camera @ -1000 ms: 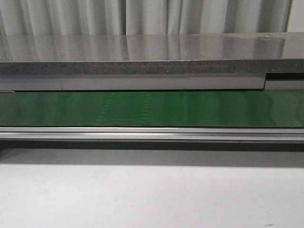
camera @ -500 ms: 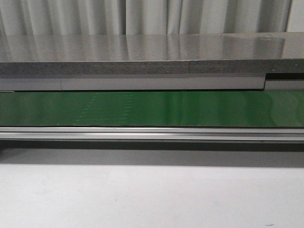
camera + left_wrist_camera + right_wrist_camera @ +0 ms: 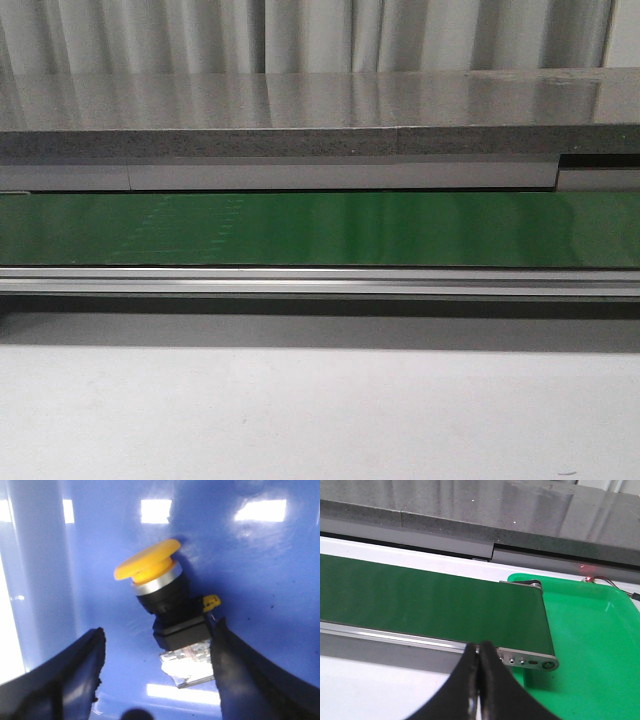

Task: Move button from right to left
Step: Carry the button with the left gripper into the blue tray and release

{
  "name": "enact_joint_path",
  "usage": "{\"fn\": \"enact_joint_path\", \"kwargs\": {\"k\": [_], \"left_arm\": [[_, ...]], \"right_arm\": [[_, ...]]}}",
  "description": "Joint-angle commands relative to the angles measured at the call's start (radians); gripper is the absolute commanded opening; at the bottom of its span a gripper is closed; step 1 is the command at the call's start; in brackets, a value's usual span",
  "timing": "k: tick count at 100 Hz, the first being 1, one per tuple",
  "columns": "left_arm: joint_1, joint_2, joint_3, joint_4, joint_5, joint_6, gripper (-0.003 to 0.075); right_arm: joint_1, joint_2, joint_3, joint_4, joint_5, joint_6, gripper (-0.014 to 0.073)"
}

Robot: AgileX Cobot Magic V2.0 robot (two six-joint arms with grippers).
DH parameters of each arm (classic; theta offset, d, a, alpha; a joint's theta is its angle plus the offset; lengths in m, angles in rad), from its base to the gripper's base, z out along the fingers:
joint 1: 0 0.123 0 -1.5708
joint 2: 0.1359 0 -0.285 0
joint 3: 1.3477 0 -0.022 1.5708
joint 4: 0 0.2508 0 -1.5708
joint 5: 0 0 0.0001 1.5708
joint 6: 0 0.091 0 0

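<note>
The button (image 3: pixel 150 570) has a round orange-yellow cap, a black blocky body and a clear base. It lies tilted on the floor of a blue bin (image 3: pixel 260 570) in the left wrist view. My left gripper (image 3: pixel 160 632) is open around the button's body; one finger (image 3: pixel 235 665) stands right beside the body, and the other finger (image 3: pixel 75 665) is well apart from it. My right gripper (image 3: pixel 480 652) is shut and empty, over the near rail at the end of the green conveyor belt (image 3: pixel 420 600). Neither gripper nor the button shows in the front view.
The green belt (image 3: pixel 320 228) runs across the front view behind a metal rail, with a grey stone slab (image 3: pixel 300 110) behind it and a white tabletop (image 3: pixel 300 420) in front. A bright green tray (image 3: pixel 590 645) sits at the belt's end.
Faint marks on the green belt have shifted to the left in the front view. Nothing else there has moved.
</note>
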Motion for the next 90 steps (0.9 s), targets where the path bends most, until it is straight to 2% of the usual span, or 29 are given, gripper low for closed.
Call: {"fn": "enact_joint_path", "kwargs": {"k": [1,8,15,20,26,27,32,37,61,90], "left_arm": [[0.002,-0.057,-0.033,0.015,-0.006,-0.003,0.0444],[0.000,-0.060,-0.054,0.013,0.000,-0.003,0.0421],[0.000,-0.069,-0.087,-0.003,0.005,-0.005,0.0363],[0.000,-0.083,-0.109,-0.037,0.007,-0.009,0.0294],[0.000,-0.107,-0.135,-0.092,0.007,-0.009,0.0165],[0.000,-0.110,-0.138,-0.099,0.007,-0.009,0.0165],[0.000,-0.131,-0.155,-0.146,0.007,-0.009,0.0055],[0.000,-0.153,-0.168,-0.188,0.007,-0.009,-0.0019],[-0.019,-0.250,-0.171,-0.361,0.020,-0.002,-0.0020],[-0.191,-0.348,-0.136,-0.389,0.029,0.022,-0.0020]], "right_arm": [[0.000,0.007,-0.025,-0.008,-0.085,0.001,-0.0068],[0.000,0.007,-0.025,-0.008,-0.085,0.001,-0.0068],[0.000,0.007,-0.025,-0.008,-0.085,0.001,-0.0068],[0.000,0.007,-0.025,-0.008,-0.085,0.001,-0.0068],[0.000,0.007,-0.025,-0.008,-0.085,0.001,-0.0068],[0.000,0.007,-0.025,-0.008,-0.085,0.001,-0.0068],[0.000,0.007,-0.025,-0.008,-0.085,0.001,-0.0068],[0.000,0.007,-0.025,-0.008,-0.085,0.001,-0.0068],[0.000,0.007,-0.025,-0.008,-0.085,0.001,-0.0068],[0.000,0.007,-0.025,-0.008,-0.085,0.001,-0.0068]]}}
